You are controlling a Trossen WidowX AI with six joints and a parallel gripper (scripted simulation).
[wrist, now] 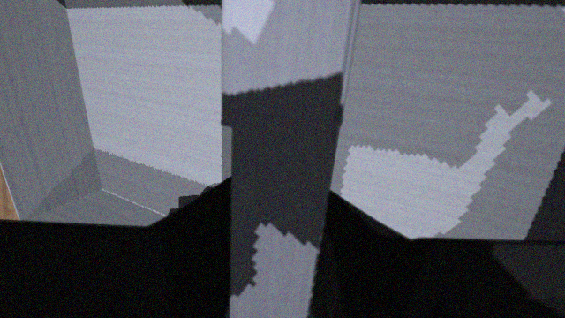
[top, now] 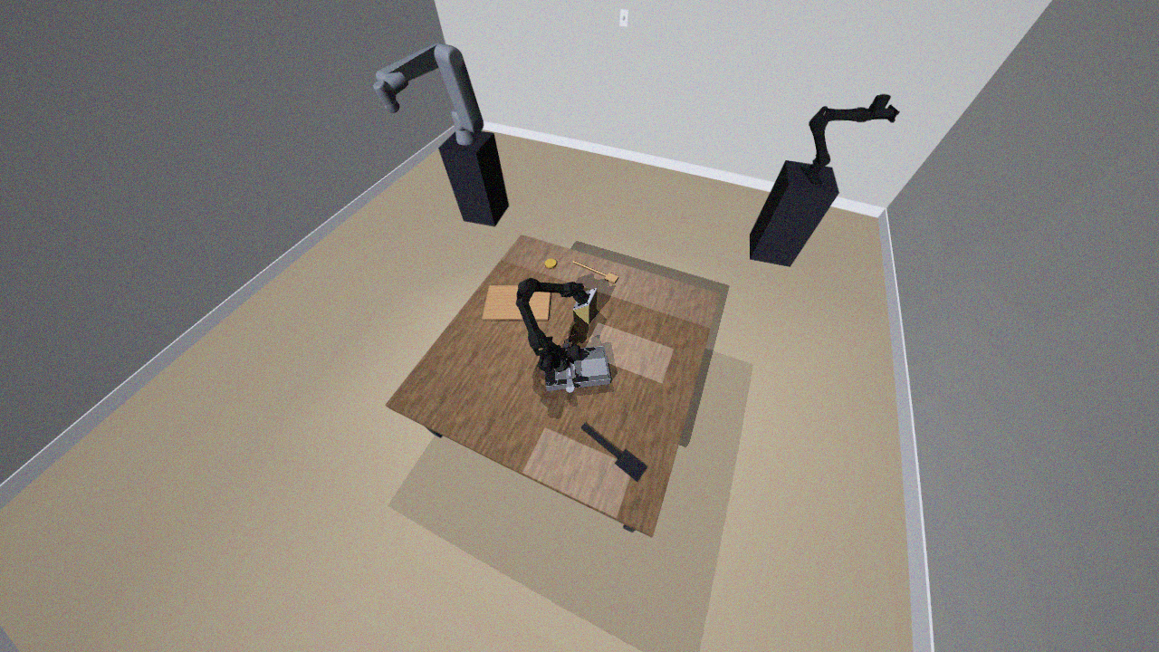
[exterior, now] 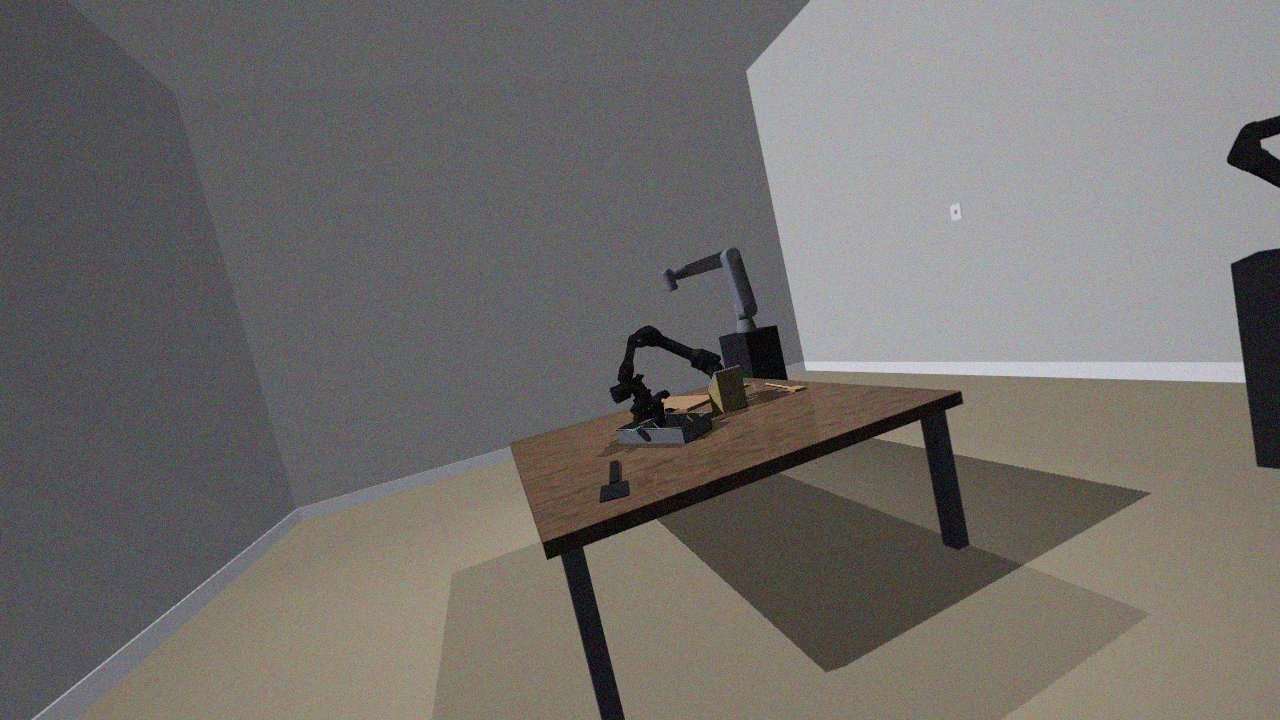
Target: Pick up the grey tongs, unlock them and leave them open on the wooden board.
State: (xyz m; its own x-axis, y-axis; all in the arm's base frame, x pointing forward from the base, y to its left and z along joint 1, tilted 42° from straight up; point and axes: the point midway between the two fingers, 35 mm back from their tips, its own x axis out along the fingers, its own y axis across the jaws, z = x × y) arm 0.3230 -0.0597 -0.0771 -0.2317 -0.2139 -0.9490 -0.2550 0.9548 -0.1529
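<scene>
The grey tongs [wrist: 282, 44] [top: 569, 388] lie across the roasting tin [top: 599, 381] [exterior: 651, 436] [wrist: 146, 88], one rounded end showing at the tin's near rim in the top view. My gripper [wrist: 272, 184] [top: 569, 362] is shut on the tongs, one black finger against each side. It is low over the tin, and the tongs look level. Whether the tongs are clear of the rim I cannot tell. Their hinge end and lock are hidden by the gripper and arm. The wooden board [top: 498, 303] [exterior: 682, 402] lies flat on the table, partly behind my arm in the top view.
A yellow wedge-shaped block [top: 584, 311] [exterior: 729, 392] stands by the arm's base. A dark spatula [top: 630, 465] [exterior: 614, 490] lies on the near side of the tin. A wooden spatula [top: 611, 277] and a yellow disc [top: 550, 263] lie near the table's far edge. The tin's walls rise around the gripper.
</scene>
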